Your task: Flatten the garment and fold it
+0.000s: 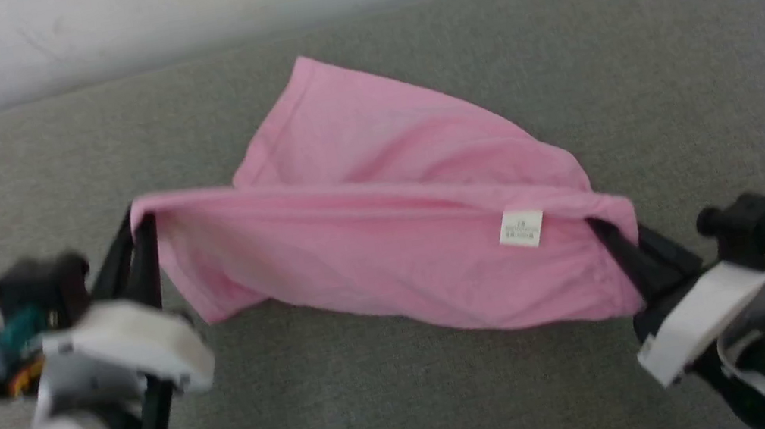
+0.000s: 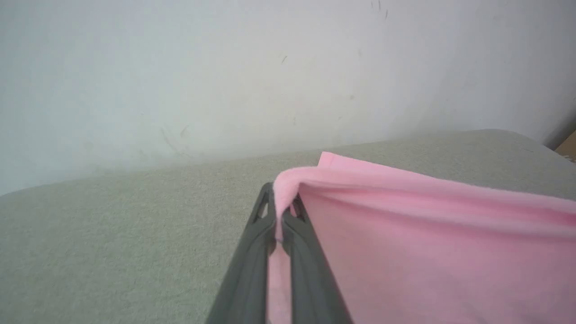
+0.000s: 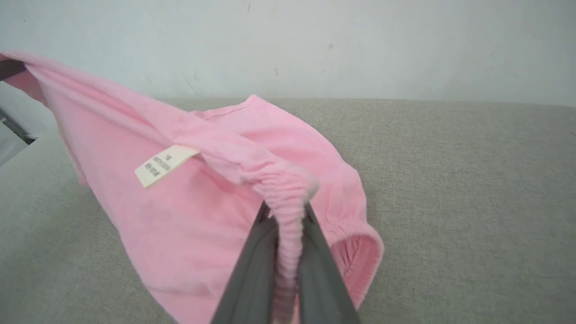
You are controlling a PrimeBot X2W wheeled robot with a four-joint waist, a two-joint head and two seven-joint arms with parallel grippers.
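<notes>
Grey woven fabric covers the surface (image 1: pixel 676 83), which runs back to a pale, scuffed wall (image 1: pixel 92 30). Above it the garment (image 1: pixel 372 247), light pink and soft, hangs stretched between the two grippers, its top edge a nearly straight line that slopes down toward the robot's right. The left gripper (image 1: pixel 143 241) has its dark fingers pressed together on the garment's left corner, and in the left wrist view the cloth folds over the fingertips. The right gripper (image 1: pixel 618 246) pinches the opposite end, where the gathered elastic edge (image 3: pixel 288 198) bunches between its fingers. A small white label (image 1: pixel 521 228), its print too small to read, sits just below the top edge, near the right gripper. Behind the taut edge the rest of the garment trails toward the wall and lies on the surface, one corner pointing at the wall.
</notes>
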